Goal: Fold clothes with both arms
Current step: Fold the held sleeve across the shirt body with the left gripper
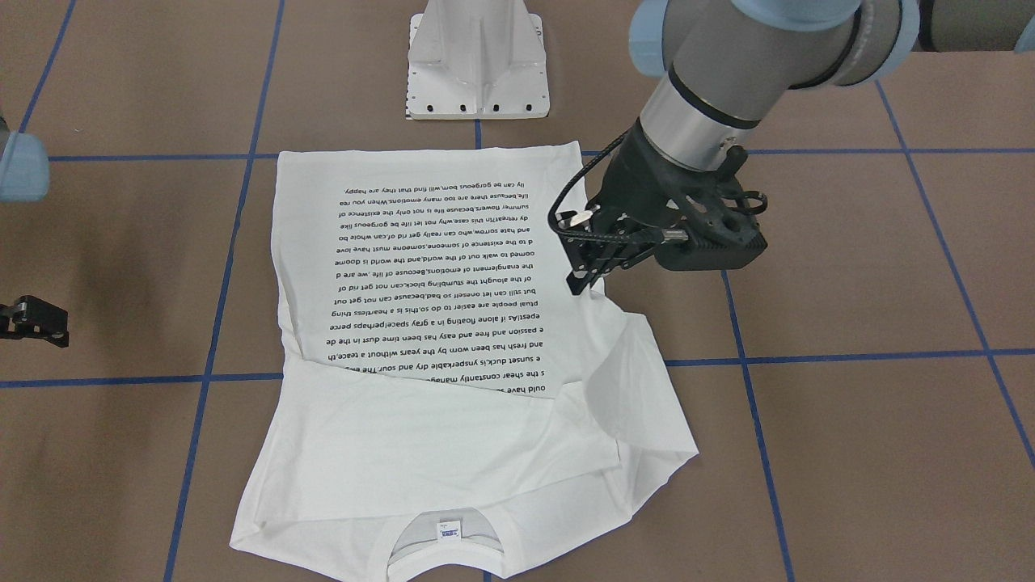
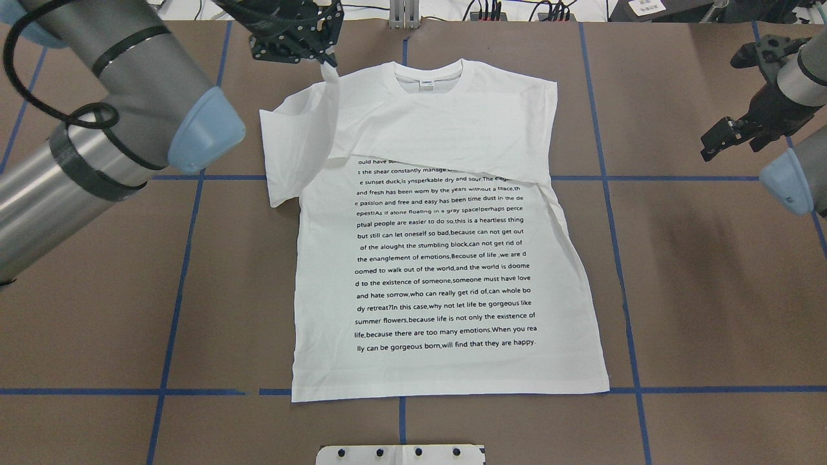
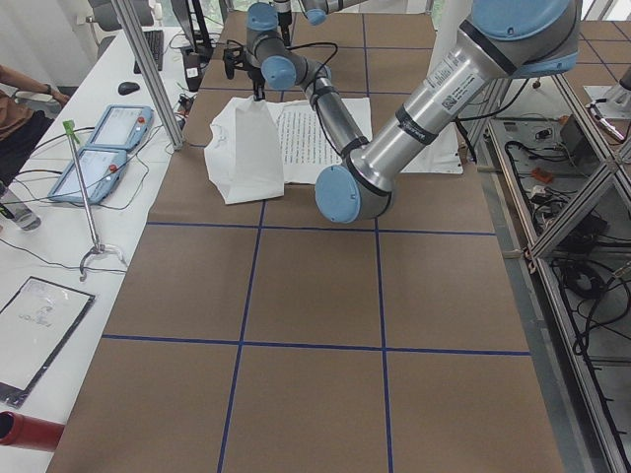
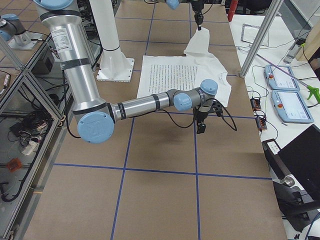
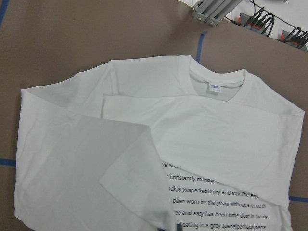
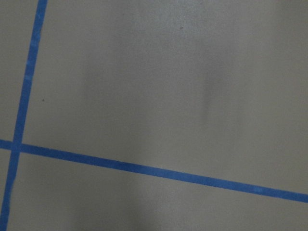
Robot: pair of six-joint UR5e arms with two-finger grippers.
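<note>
White shirt [image 2: 452, 258] lies flat on the bench [image 2: 711, 290], print up, one sleeve across the chest. The left arm [image 1: 728, 89] has its jaws pinching the other sleeve [image 2: 303, 142] by the cuff, lifted. The right arm [image 2: 798, 81] is off to the side, its jaws open. My worry: a thin pinch like that slips, or tugs the body crooked.

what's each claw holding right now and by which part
The left claw pinches the white shirt by the end of one sleeve, lifted off the table. The right claw holds nothing, hanging clear of the shirt.
</note>
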